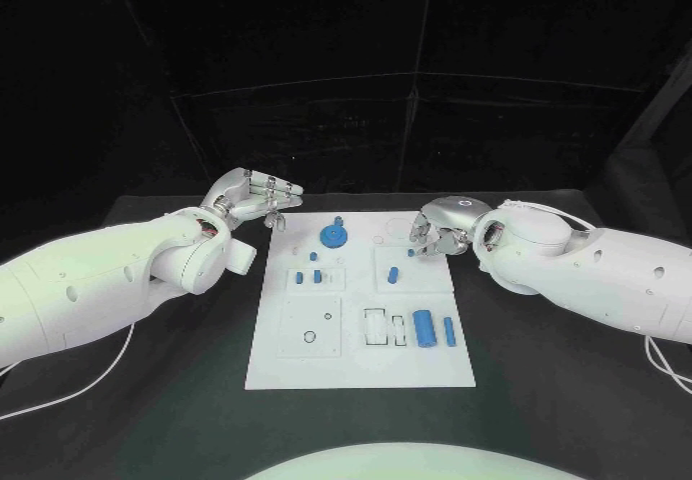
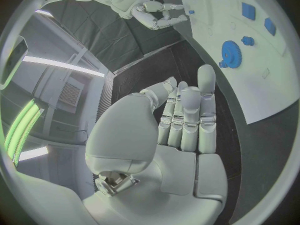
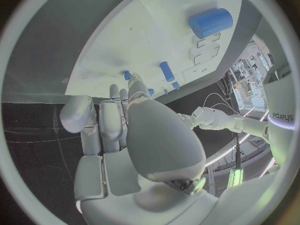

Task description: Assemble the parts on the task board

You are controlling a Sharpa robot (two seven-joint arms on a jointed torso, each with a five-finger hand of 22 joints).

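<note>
While the black table (image 1: pixel 562 400) carries everything, the task board (image 1: pixel 361 340) lies flat at its middle, a white plate whose long axis runs from the robot's side toward the far edge.

At the board's far left corner the left hand (image 1: pixel 257 197) stands clear of the plate, palm turned up and fingers (image 2: pixel 187 116) stretched out roughly level to the right, lying side by side and only slightly apart; nothing is in them and they touch nothing. In the right wrist view it appears small beyond the board (image 3: pixel 169 30), fingers extended.

At the board's far right corner the right hand (image 1: pixel 440 226) hangs over the plate's edge with its fingers curled downward. Its own wrist view shows the fingers (image 3: pixel 111 119) close together, tips just beside a small blue part (image 3: pixel 127 75) near the board's edge; whether they touch it or pinch anything I cannot tell.

On the board, the blue gear (image 1: pixel 335 236) sits near the far edge, left of centre, lying flat. The blue cylinder (image 1: pixel 424 328) rests in the near right quarter, its long axis along the board's length, with a slimmer blue bar (image 1: pixel 449 331) just beside it on the right, parallel. Three small blue pegs (image 1: pixel 309 275) cluster at the left, midway along the board, and another small blue piece (image 1: pixel 394 273) stands right of centre.
</note>
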